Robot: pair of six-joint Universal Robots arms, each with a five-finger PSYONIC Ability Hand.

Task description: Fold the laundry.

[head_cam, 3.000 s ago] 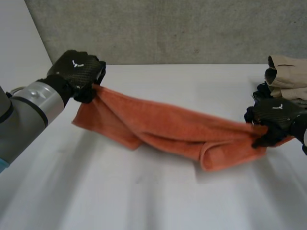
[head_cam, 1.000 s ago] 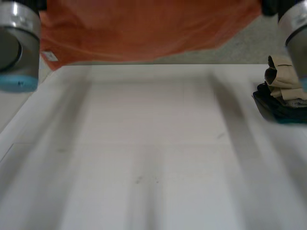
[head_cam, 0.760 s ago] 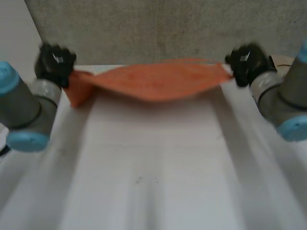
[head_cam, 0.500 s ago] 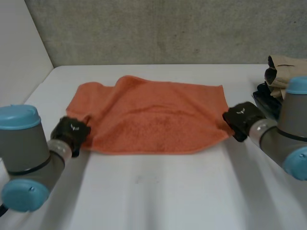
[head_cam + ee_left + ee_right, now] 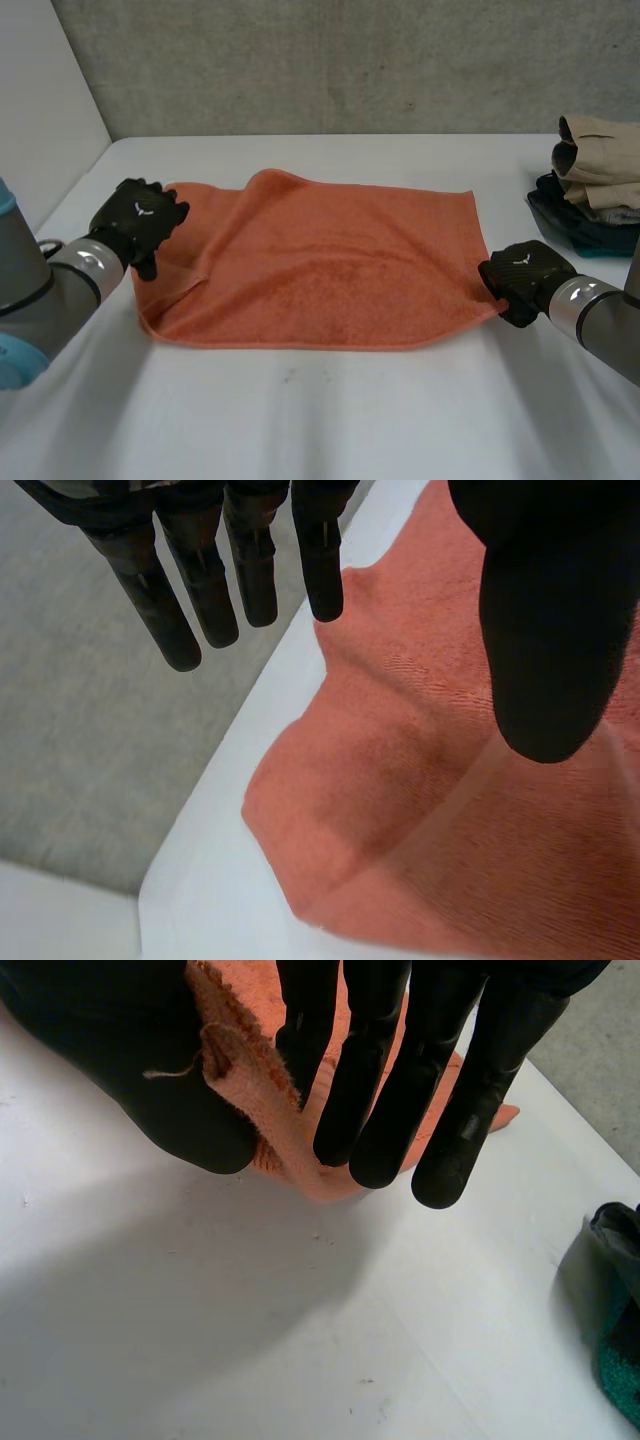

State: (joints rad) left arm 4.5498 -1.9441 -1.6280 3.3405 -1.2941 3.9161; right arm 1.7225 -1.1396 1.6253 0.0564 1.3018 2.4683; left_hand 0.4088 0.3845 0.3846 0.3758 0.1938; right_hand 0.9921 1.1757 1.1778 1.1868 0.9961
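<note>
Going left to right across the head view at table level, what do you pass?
left hand → orange towel → right hand → pile of clothes

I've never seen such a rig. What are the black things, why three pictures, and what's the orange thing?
They are the hands of two robot arms. One picture looks down from a camera between the arms; the other two come from a camera on each wrist. On the white table lies an orange towel, spread out, with a pile of clothes at the right. The right hand pinches the towel's edge between thumb and fingers. The left hand is open over the towel's other end, holding nothing.
</note>
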